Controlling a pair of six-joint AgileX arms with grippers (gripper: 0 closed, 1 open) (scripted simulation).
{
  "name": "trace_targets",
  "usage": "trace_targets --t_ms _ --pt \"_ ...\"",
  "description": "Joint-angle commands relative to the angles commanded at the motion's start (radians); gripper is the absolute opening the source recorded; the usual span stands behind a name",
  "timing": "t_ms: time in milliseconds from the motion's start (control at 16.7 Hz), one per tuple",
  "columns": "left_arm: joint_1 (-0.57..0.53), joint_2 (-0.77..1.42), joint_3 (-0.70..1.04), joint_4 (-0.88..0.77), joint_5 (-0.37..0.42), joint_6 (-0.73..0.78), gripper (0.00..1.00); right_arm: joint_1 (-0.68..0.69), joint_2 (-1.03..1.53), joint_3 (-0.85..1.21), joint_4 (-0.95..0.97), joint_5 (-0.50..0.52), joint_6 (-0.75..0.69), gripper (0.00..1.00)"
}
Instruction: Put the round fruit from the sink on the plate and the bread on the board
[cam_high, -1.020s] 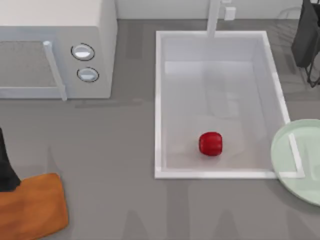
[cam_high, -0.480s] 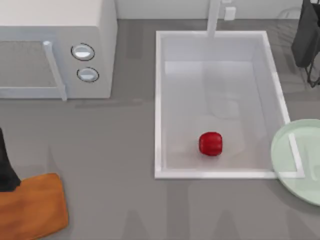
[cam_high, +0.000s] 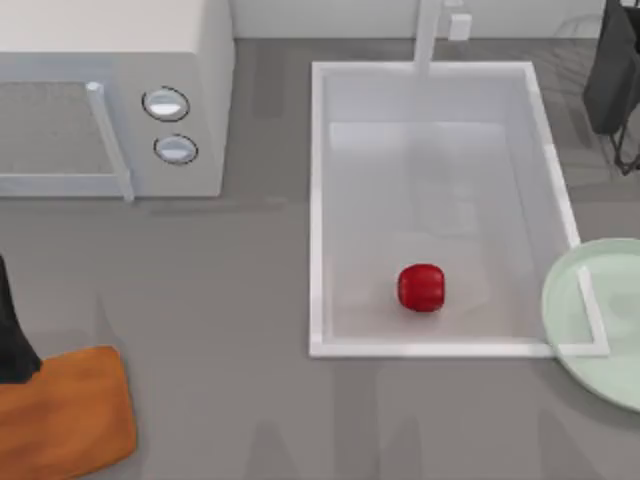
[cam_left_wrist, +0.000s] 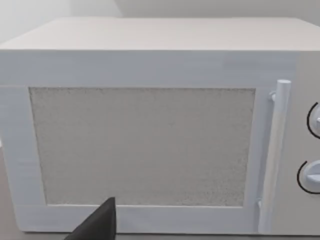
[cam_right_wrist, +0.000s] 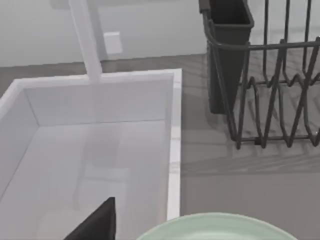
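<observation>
Red and glossy, the round fruit (cam_high: 422, 287) sits on the floor of the sink (cam_high: 318, 200), near its front wall and well apart from the faucet (cam_high: 428, 35). The plate (cam_high: 570, 300) overlaps the sink's right front corner; the board (cam_high: 70, 415) lies at the counter's left front. I cannot tell how either arm's jaws stand. My right arm should take the fruit: come down from above, clear the rim, close across its widest part, then lift well above the wall before crossing to the plate.
</observation>
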Motion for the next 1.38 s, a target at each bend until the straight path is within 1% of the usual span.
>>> trace_targets --t_ms 240,600,960,1200,1380 --pt "0.000 0.000 0.000 0.000 0.000 0.000 1.00 0.073 0.339 0.289 -0.190 -0.002 0.099 1.00" --pt "0.000 0.000 0.000 0.000 0.000 0.000 1.00 0.210 0.958 0.802 -0.515 -0.002 0.253 1.00" --pt "0.000 0.000 0.000 0.000 0.000 0.000 1.00 0.338 1.556 1.280 -0.791 0.002 0.357 1.00" --pt "0.000 0.000 0.000 0.000 0.000 0.000 1.00 0.397 1.838 1.509 -0.917 0.005 0.396 1.00" --pt "0.000 0.000 0.000 0.000 0.000 0.000 1.00 0.422 1.952 1.609 -0.963 0.007 0.412 1.00"
